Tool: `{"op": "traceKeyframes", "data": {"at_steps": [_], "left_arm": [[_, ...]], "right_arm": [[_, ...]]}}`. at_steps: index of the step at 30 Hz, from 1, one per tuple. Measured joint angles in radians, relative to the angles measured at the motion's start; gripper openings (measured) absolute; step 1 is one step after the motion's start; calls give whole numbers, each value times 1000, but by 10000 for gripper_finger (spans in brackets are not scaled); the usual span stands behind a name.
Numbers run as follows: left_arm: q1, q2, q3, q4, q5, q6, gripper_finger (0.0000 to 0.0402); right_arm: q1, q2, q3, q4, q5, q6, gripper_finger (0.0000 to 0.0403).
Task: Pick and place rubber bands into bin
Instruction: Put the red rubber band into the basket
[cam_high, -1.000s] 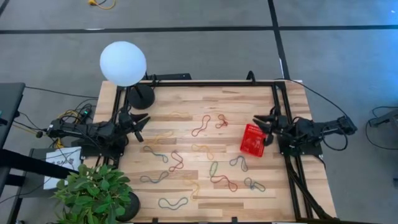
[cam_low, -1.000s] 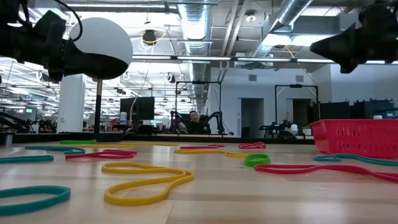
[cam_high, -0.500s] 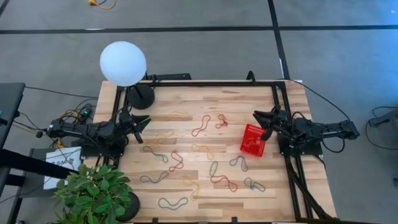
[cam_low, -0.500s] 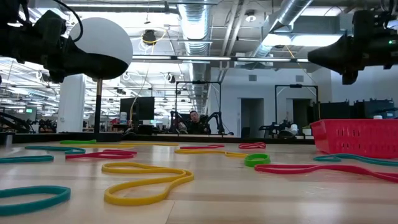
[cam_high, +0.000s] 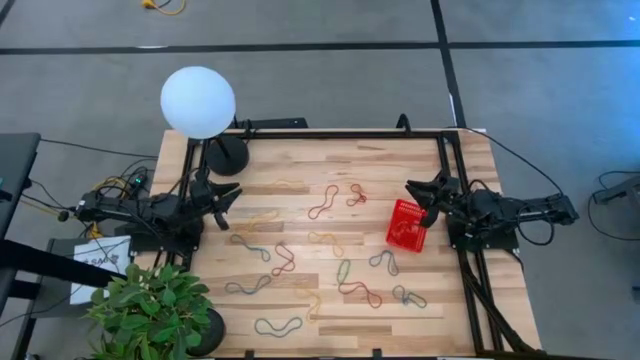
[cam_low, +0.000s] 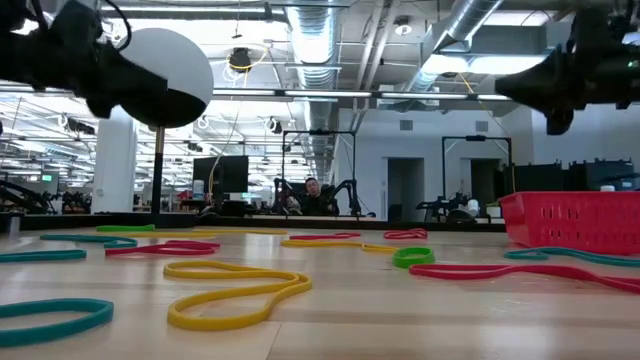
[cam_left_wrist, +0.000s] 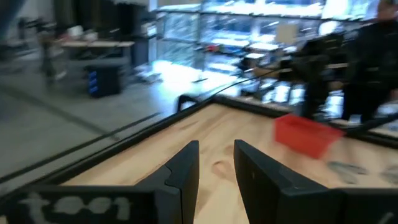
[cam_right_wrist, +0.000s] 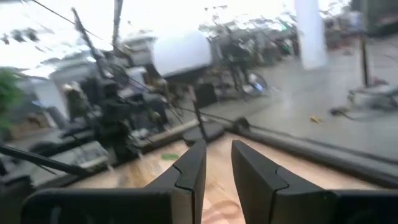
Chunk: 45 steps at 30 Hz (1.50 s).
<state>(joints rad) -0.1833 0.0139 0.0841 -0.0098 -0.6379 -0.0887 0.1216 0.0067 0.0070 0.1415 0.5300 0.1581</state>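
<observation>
Bands are scattered all over the middle of the wooden table, none of them in the bin yet as far as the high view shows. That bin sits toward the right side, a small red square thing with a meshy wall, tilted a bit relative to the table edges.

Other stuff around: a lamp with a big white globe and black base stands at the far left corner, and a potted plant hangs over the near left corner. Cables trail off the left side. Nothing sits between the grippers and the loops.

Left gripper hovers over the left edge near the lamp base, fingers slightly apart with a narrow gap, holding nothing. Right gripper hovers just beside the bin's far corner, also with a small gap between its fingers, empty.

The loops themselves are thin and floppy, twisted into squiggles: red, yellow, green and teal, mostly lying separate, a few overlapping. From the low view a teal one lies nearest, flat on the wood.
</observation>
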Motion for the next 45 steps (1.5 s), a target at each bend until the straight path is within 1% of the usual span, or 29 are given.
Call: {"op": "traceKeyframes", "data": {"at_steps": [2,3,6,7,8,11,13,16,19,22,26,31,35,41,45], "left_arm": [[0,12,0,67,15,24,90],[3,23,0,99,-4,29,90],[28,59,0,143,-119,42,88],[41,76,0,140,-128,42,84],[53,94,0,133,-123,34,79],[94,158,0,144,-14,-28,56],[119,204,0,161,29,-44,40],[147,266,0,210,31,-48,21],[170,320,0,248,32,-49,13],[183,365,0,254,31,-46,16],[189,411,0,244,31,-31,33],[189,440,0,233,28,-3,56],[189,440,0,204,27,21,63],[189,440,0,140,25,-28,64],[189,440,0,109,26,-34,64]], "right_arm": [[0,13,7,16,-6,-12,71],[0,42,16,15,-5,-9,71],[0,144,45,15,-5,9,71],[0,186,60,17,-4,10,71],[0,236,79,17,-1,11,71],[0,404,163,16,11,7,71],[-3,518,237,14,11,-8,71],[-26,702,346,-43,-16,-6,71],[-66,887,430,-137,-119,12,71],[-109,1065,496,-142,-181,17,71],[-165,1246,605,-152,-189,-12,71],[-230,1402,757,-286,-207,-14,71],[-255,1503,839,-364,-222,7,71],[-256,1591,902,-433,-223,10,71],[-259,1622,922,-497,-230,62,71]]}}
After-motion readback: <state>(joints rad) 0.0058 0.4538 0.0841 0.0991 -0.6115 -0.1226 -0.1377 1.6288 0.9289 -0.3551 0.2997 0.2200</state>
